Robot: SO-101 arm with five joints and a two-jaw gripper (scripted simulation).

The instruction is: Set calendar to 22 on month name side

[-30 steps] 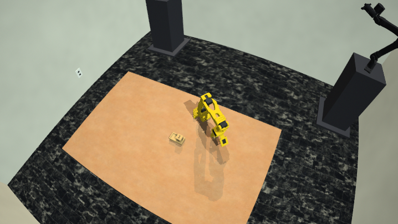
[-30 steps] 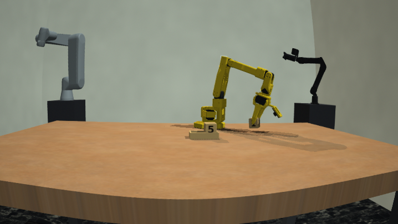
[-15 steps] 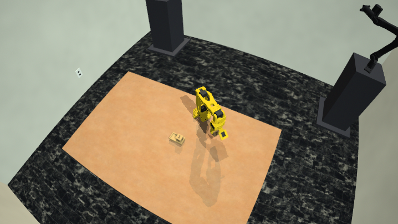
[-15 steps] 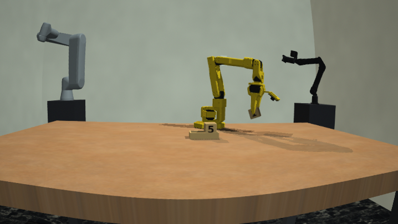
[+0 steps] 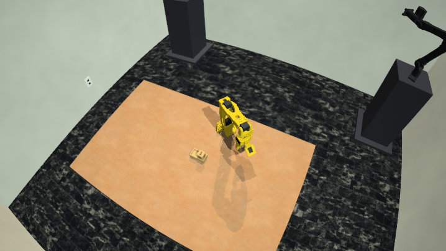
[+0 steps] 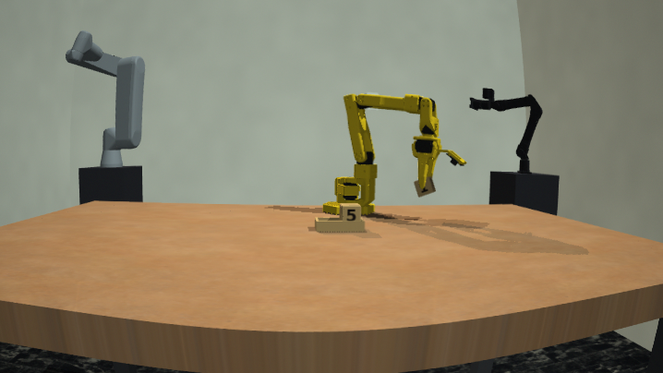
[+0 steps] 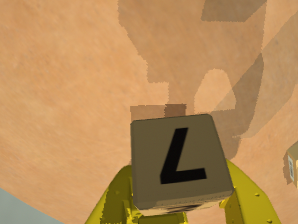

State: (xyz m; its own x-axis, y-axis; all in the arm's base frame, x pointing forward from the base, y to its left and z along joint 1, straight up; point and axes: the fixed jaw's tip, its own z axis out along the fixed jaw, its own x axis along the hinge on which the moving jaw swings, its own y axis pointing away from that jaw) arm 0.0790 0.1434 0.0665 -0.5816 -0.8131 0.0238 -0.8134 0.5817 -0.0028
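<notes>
One date cube (image 6: pixel 425 187), a 7 on its face, is clamped in the gripper (image 6: pixel 424 184) at center right, above the table (image 6: pixel 232 278). The second cube (image 6: pixel 350 213), showing 5, stands in the tray (image 6: pixel 331 225) at center.

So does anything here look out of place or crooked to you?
Yes. One number cube hangs tilted in the air, pinched in the yellow arm's jaws, well away from the tray. The tray holds only the other cube, showing a 5, with the spot beside it vacant.
</notes>
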